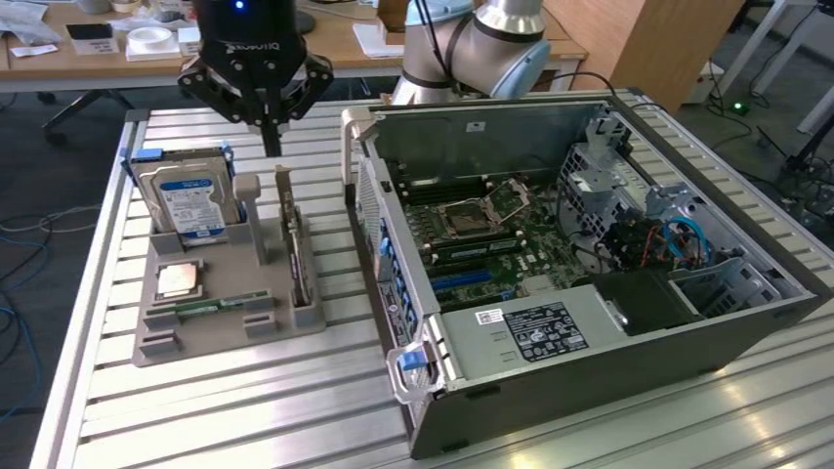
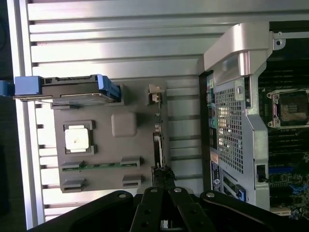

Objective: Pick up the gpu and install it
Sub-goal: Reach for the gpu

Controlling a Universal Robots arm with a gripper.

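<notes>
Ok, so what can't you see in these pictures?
gpu: exterior view, stands edge-on in the tray, so its fan can't be made out.
One gpu end: wrist view, hidden behind the gripper.
Case inside: wrist view, cut off by the picture's edge.
Arm: exterior view, cut off at the top edge.

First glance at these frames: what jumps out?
The open PC case on the exterior view's right, with its motherboard bare. On the exterior view's left, a grey tray holds a hard drive upright, a CPU flat and the gpu on edge. The black claw hangs shut above the tray near the gpu, holding nothing.
</notes>
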